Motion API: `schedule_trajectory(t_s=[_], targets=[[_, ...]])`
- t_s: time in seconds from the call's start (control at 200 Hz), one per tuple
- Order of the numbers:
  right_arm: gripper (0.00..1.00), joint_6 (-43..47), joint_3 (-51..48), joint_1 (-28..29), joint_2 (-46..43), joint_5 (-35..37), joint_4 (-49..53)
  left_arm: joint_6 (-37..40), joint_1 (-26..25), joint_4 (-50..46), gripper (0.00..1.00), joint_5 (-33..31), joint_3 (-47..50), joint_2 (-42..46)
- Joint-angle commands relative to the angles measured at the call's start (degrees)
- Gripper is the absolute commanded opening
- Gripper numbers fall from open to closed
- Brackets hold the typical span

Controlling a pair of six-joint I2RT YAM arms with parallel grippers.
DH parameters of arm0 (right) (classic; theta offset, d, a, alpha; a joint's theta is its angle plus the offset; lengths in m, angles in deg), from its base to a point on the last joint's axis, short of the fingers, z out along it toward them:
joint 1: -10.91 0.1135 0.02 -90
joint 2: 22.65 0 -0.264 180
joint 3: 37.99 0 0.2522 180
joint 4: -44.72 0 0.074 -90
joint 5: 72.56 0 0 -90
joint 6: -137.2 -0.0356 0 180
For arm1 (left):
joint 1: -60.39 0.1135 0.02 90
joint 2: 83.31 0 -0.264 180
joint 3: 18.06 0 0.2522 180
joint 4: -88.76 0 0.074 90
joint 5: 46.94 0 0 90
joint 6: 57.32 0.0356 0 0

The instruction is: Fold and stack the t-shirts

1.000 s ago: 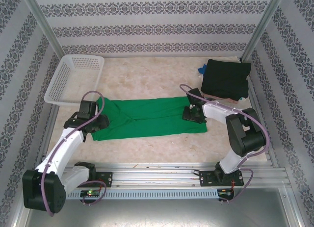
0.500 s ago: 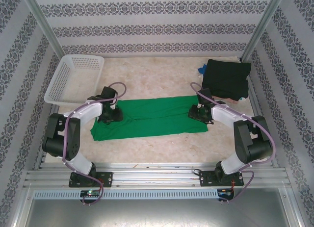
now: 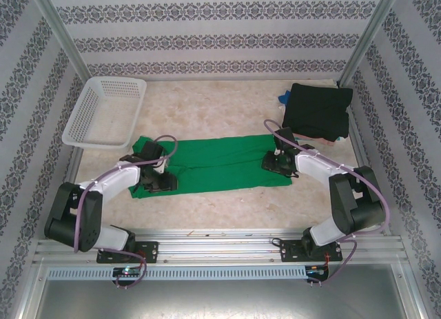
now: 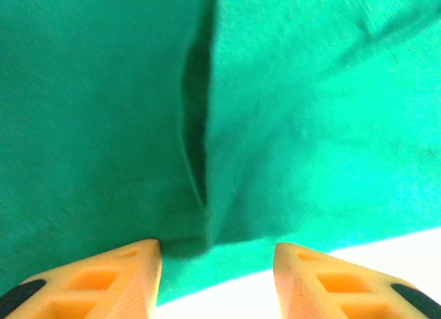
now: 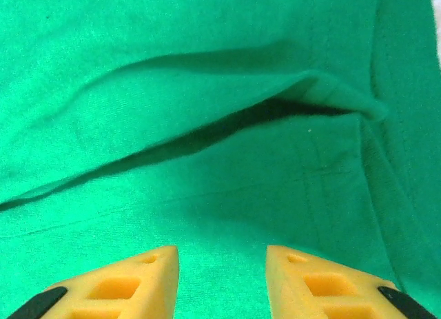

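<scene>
The green t-shirt point(image 3: 220, 164) is spread flat on the table point(image 3: 207, 112), its long axis running left to right. The left end's near hem is met by the left gripper point(image 3: 157, 180) and the right end by the right gripper point(image 3: 277, 160). Both are parted and empty.

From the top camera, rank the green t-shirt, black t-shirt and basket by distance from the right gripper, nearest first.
1. green t-shirt, directly under the right gripper.
2. black t-shirt, folded at the far right corner.
3. basket, far left.
</scene>
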Motion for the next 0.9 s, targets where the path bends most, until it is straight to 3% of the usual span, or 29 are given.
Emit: schedule_trajectory(t_s=[0.0, 0.135, 0.23, 0.315, 0.435, 0.51, 0.634, 0.894], targets=[[0.4, -0.34, -0.53, 0.41, -2.33, 0.42, 0.83, -3.8, -3.19, -0.62, 0.47, 3.5, -0.21, 4.95], [0.4, -0.19, -0.91, 0.36, -3.44, 0.55, 0.84, -4.28, -5.54, -1.06, 0.49, 3.8, -2.31, 9.16], [0.4, -0.1, -0.49, 0.38, -3.65, 0.66, 0.67, -3.6, -5.53, -1.13, 0.55, -1.35, -4.56, 9.18], [0.4, -0.26, 0.17, 0.81, -2.85, 0.76, 0.1, -2.23, -4.73, -0.85, 0.61, -6.97, -7.96, 5.15], [0.41, 0.28, 2.16, 1.67, -0.42, 0.46, -0.12, -1.8, -1.24, 2.23, 0.58, -10.02, -12.41, -4.14], [0.42, 1.02, 3.18, 2.5, 0.66, 0.54, -0.06, -2.42, -0.37, 4.83, 0.56, -9.54, -14.22, -9.44], [0.43, 1.49, 3.83, 2.84, 1.34, 1.45, 0.67, -4.15, -0.72, 7.97, 0.53, -2.38, -14.88, -14.98], [0.44, 2.85, 4.11, 1.04, 2.07, 0.12, 1.19, -11.28, -7.68, 13.73, 0.54, 2.0, -7.96, -8.18]])
